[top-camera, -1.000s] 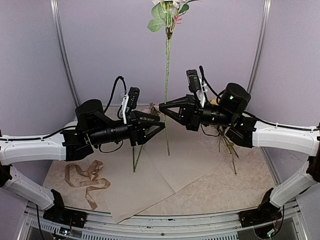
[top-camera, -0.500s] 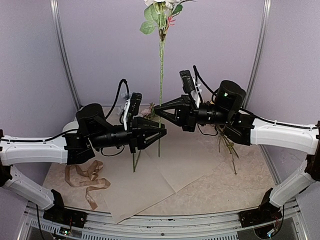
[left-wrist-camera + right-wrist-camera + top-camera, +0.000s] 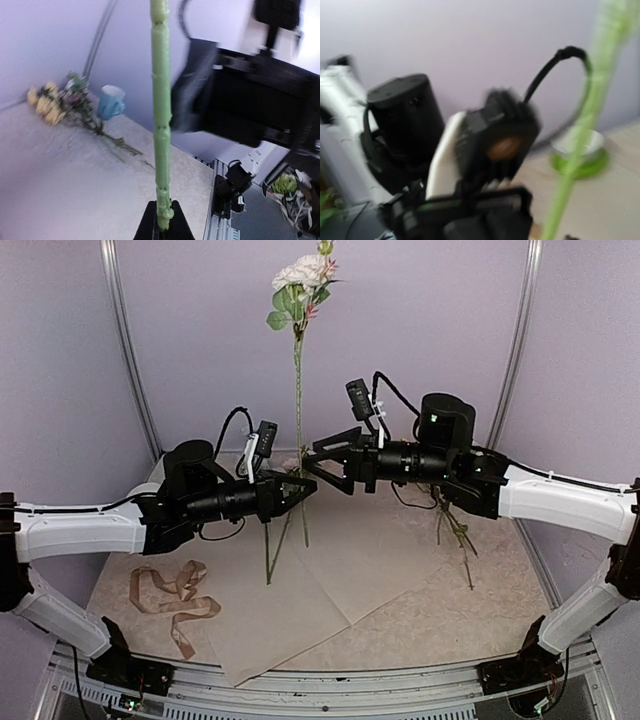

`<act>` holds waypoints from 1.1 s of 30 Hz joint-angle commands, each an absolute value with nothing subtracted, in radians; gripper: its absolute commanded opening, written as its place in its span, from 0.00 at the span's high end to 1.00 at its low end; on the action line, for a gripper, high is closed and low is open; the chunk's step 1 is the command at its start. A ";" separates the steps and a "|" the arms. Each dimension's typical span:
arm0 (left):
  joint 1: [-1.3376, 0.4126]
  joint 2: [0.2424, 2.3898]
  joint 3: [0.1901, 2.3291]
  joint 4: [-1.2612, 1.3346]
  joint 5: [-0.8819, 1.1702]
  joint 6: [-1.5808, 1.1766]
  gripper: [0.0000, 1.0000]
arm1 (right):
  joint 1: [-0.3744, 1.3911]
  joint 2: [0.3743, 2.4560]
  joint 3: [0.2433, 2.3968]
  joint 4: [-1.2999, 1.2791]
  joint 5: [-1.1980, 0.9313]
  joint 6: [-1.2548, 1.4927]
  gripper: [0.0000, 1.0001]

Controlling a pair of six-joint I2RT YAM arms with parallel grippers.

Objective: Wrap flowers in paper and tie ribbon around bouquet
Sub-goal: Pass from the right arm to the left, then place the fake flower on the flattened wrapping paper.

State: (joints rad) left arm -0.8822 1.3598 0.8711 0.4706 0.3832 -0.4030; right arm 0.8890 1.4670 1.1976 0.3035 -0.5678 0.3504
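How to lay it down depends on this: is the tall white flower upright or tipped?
Upright. The white flower stands nearly vertical in the top view, its stem pinched low by the shut left gripper.

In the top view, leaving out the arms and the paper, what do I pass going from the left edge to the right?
ribbon → upright white flower → loose flowers lying on the table

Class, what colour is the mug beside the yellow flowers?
Light blue: the mug shows clearest in the left wrist view.
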 commanded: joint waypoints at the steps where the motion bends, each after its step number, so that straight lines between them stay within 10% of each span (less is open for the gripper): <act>1: -0.735 1.479 0.864 0.292 0.428 -0.613 1.00 | 0.811 1.481 1.203 0.078 -0.323 0.416 0.23; 30: -0.632 1.808 0.855 0.164 0.375 -0.635 1.00 | 0.704 1.433 1.128 -0.176 -0.108 0.466 0.18; 33: -0.637 1.792 0.859 0.155 0.373 -0.620 0.78 | 0.701 1.429 1.128 -0.187 -0.095 0.466 0.19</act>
